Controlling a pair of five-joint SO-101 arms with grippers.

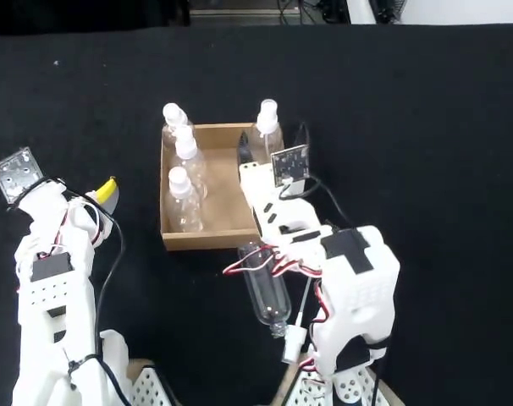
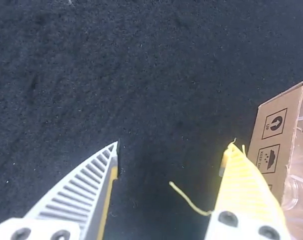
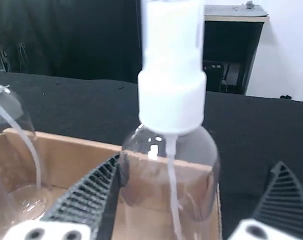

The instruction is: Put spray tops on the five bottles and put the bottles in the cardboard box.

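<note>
Fingers on R arm [image 3: 91, 200] are sitting spread either side of a spray-topped bottle [image 3: 166, 95] standing at far-right corner of the cardboard box [image 1: 207, 239]; it's inside. L fingers [image 2: 81, 195] are hanging spread over bare surface [image 2: 91, 60] beside the box. I'm seeing 4 topped bottles [image 1: 189, 165] standing in the box and 1 lying bottle [image 1: 263, 288] by R arm, w/ a spray top [image 1: 292, 344] at its neck end.

Lab: black-clothed table [image 1: 426, 101], background cables [image 1: 297, 10]

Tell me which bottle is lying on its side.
The clear bottle on the black table, outside the cardboard box; the other four stand upright with white spray tops.
</note>
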